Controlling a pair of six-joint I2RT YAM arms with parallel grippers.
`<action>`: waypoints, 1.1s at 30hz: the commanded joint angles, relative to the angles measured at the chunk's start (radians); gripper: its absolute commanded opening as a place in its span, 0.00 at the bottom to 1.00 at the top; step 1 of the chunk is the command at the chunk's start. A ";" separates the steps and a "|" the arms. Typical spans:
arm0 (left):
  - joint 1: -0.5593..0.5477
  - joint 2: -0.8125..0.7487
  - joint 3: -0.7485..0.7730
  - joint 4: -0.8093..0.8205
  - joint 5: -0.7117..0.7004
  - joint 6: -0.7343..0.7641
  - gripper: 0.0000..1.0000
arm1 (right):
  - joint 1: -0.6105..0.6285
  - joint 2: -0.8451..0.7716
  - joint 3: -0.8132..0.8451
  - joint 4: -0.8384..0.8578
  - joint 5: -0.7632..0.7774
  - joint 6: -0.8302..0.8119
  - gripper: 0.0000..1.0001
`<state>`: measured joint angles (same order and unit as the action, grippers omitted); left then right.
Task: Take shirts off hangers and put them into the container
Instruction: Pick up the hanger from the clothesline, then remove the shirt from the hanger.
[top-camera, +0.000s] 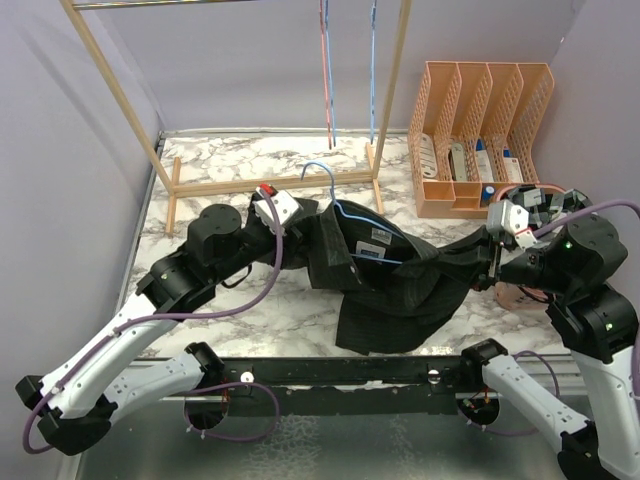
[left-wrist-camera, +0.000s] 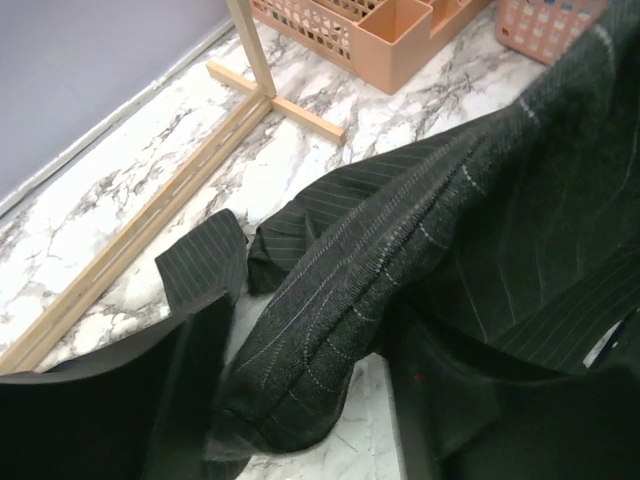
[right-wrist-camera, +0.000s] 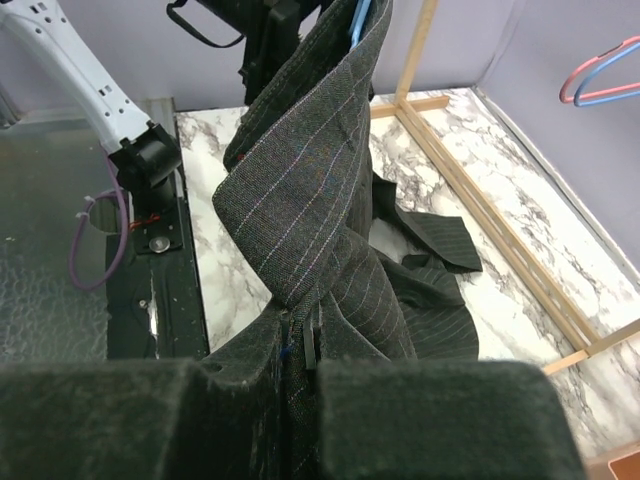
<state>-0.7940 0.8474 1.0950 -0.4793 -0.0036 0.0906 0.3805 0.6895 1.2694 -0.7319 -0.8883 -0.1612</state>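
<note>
Top: the shirt (top-camera: 400, 290) is held up crumpled above the table (top-camera: 230, 160), with the left gripper (top-camera: 293, 218) at its collar end, the right gripper (top-camera: 492, 255) at the other, and a hanger (top-camera: 322, 166) inside it.
Left wrist: the fingers (left-wrist-camera: 110, 400) stand apart around a shirt fold, with the basket (left-wrist-camera: 545, 25) beyond.
Right wrist: the fingers (right-wrist-camera: 420, 420) are clamped on twisted shirt fabric.

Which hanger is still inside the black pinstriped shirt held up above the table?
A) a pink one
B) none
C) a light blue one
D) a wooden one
C: a light blue hanger sticks its hook out at the collar of the pinstriped shirt, and its wire runs on inside the shirt.
</note>
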 joint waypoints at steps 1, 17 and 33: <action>0.003 0.014 -0.017 0.077 0.014 0.024 0.48 | -0.029 -0.017 0.000 0.022 -0.067 0.014 0.01; 0.002 -0.035 0.177 -0.104 -0.197 -0.049 0.00 | -0.081 -0.034 0.003 0.078 0.259 0.058 0.70; 0.002 0.030 0.387 -0.259 -0.210 -0.218 0.00 | -0.081 0.153 0.147 0.168 0.269 0.121 0.84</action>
<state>-0.7979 0.8780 1.4281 -0.7464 -0.2142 -0.0597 0.3035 0.7952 1.4498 -0.6235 -0.5968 -0.0879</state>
